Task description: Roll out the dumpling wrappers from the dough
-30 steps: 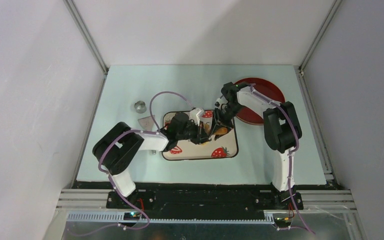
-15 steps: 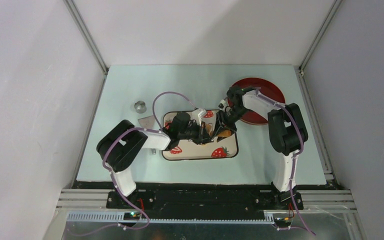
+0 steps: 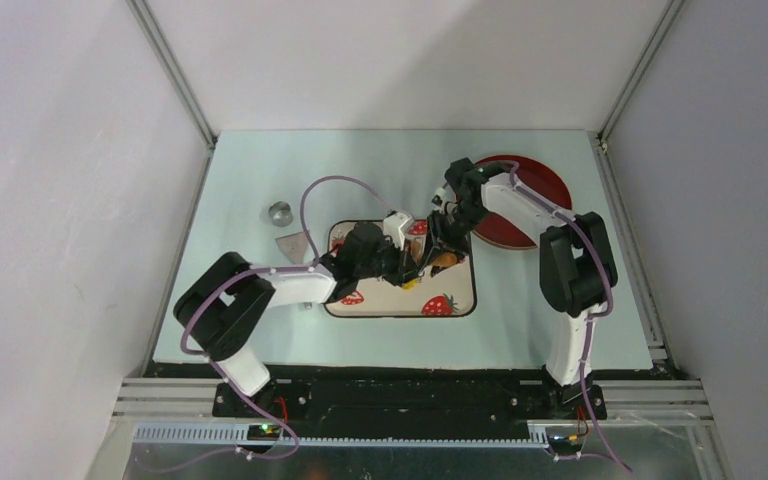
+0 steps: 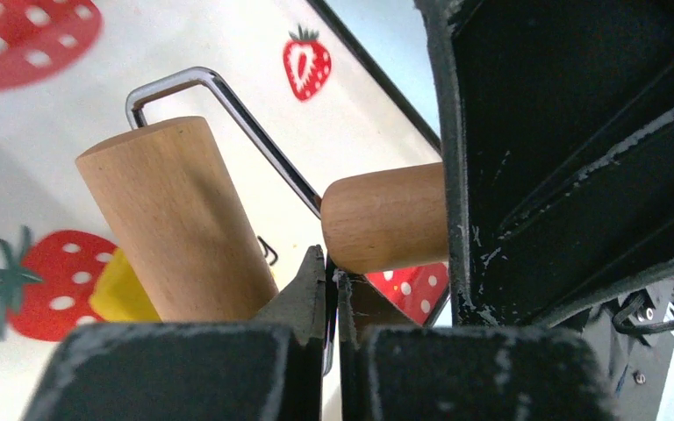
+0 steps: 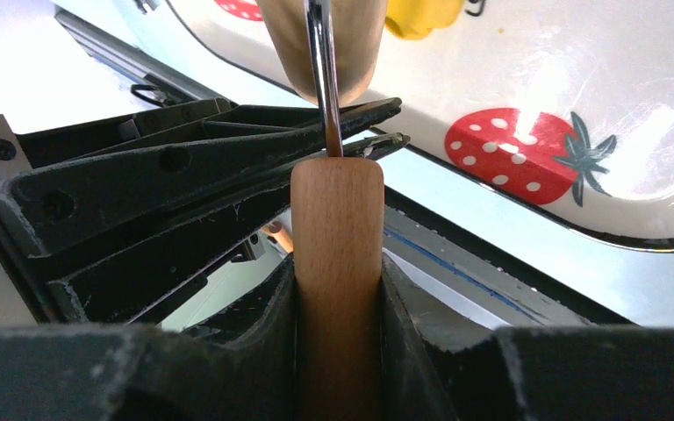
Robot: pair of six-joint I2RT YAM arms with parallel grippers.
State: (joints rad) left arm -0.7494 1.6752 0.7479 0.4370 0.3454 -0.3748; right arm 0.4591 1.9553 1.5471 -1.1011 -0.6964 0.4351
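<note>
We are mid-roll — our right tool [image 5: 336,294] pinches the roller's handle [image 5: 336,210], our left tool [image 4: 332,285] pressed together beside it — and next the drum [image 4: 171,219] needs pushing over the dough [image 4: 123,294].

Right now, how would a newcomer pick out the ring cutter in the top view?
Find the big strawberry-print tray in the middle of the view. Off its far-left corner lies a flat grey triangular piece, and just beyond that stands the ring cutter. It is the only small, shiny, round metal thing there; its neighbour is flat and dull.
</note>
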